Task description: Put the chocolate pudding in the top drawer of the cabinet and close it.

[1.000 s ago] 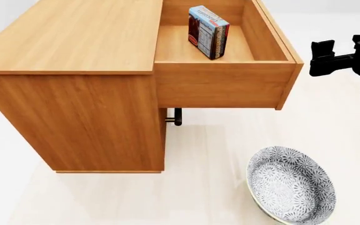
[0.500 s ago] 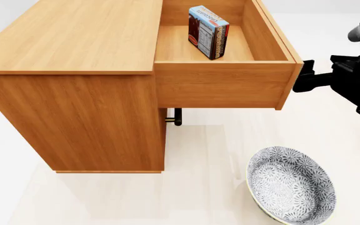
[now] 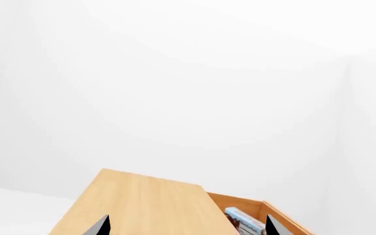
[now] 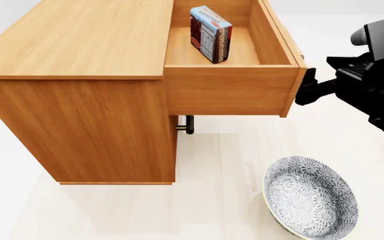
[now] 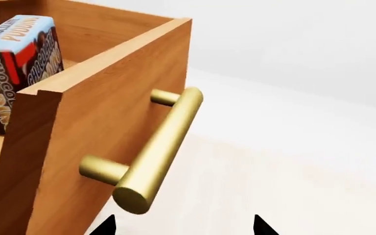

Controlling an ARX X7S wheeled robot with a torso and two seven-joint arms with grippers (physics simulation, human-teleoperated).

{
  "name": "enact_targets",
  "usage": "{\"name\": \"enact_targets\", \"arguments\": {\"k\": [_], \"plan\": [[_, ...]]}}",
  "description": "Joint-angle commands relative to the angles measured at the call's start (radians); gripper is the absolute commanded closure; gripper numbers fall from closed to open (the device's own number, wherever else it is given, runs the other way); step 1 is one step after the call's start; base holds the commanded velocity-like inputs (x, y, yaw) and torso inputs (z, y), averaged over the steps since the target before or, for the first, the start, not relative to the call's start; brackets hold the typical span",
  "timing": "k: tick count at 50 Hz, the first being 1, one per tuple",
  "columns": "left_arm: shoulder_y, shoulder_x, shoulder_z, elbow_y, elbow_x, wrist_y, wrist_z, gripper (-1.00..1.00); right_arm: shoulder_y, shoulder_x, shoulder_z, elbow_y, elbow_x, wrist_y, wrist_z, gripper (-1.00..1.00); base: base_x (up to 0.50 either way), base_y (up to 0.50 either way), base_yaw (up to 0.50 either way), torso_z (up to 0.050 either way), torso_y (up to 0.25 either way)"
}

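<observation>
Inside the drawer (image 4: 229, 90) the pudding (image 4: 211, 34) stands upright. My right pincer (image 4: 303, 93), jaws apart and empty, meets the drawer front; an off-centre push could topple the box.

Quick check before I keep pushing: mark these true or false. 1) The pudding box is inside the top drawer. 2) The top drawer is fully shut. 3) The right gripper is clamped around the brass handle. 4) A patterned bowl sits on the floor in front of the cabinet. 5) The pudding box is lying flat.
1) True. The pudding box stands inside the top drawer.
2) False. The drawer juts out from the cabinet, its inside open to view.
3) False. The right gripper is open, its tips apart, short of the brass handle and not around it.
4) True. The patterned bowl sits on the floor, below the drawer in the head view.
5) False. It stands upright on an edge.
</observation>
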Motion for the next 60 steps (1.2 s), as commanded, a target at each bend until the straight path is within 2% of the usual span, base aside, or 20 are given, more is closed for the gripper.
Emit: {"name": "enact_targets", "arguments": {"k": [1,7,15,27,41,60], "plan": [[0.001,-0.014,-0.008,0.005,-0.015,0.016,-0.007,-1.0,0.003,0.001,-0.001,-0.102,0.067,0.023,-0.018,-1.0,0.0,0.0,0.0,0.0,0.0],[-0.005,-0.002,0.01,0.0,0.008,0.005,0.003,-1.0,0.009,-0.007,-0.005,-0.127,0.077,0.031,-0.02,-1.0,0.0,0.0,0.0,0.0,0.0],[-0.011,-0.004,0.016,0.0,0.014,0.007,0.006,-1.0,0.017,-0.046,-0.023,-0.055,0.041,0.002,-0.045,-1.0,0.0,0.0,0.0,0.0,0.0],[-0.01,-0.005,0.012,0.0,0.013,0.005,0.005,-1.0,0.028,-0.164,-0.074,0.078,-0.043,-0.057,-0.046,-1.0,0.0,0.0,0.0,0.0,0.0],[-0.004,0.005,0.004,-0.002,0.012,-0.008,0.009,-1.0,0.034,-0.251,-0.104,0.112,-0.058,-0.083,-0.067,-1.0,0.0,0.0,0.0,0.0,-0.001],[-0.009,-0.033,-0.007,0.008,-0.019,0.028,-0.008,-1.0,0.061,-0.386,-0.135,0.261,-0.101,-0.155,-0.115,-1.0,0.0,0.0,0.0,0.0,0.0]]}}
